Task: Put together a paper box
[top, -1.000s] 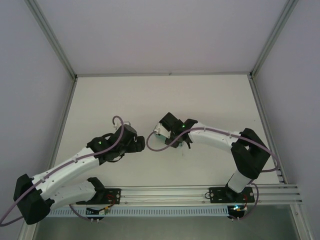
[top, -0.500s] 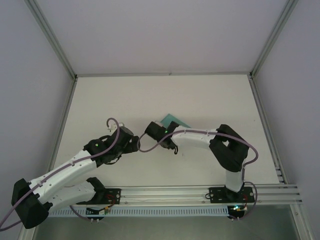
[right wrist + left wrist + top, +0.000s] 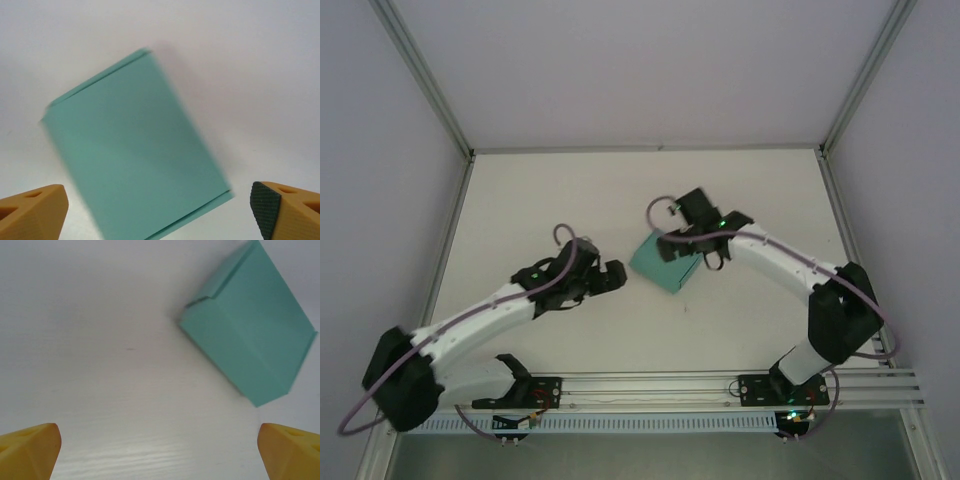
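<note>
white desk (image 3: 570,190), pale walls, metal frame posts at the corners. box (image 3: 663,264) lies mid-desk between the two arms, teal, folded up, one flap seam visible at a corner in the left wrist view.

right fingers (image 3: 33,212) are apart, empty, with the box (image 3: 135,145) straight ahead and centred between them. its long axis is skewed to the line across the fingers, so i'd say a wrist turn is needed before closing. left fingers (image 3: 30,452) are also apart and empty. from them the box (image 3: 250,330) sits ahead and off to the right, clear of both tips.

right arm is nearer in the top view - over the box. left is near but apart.

no brand, label or writing on the box - plain teal.
</note>
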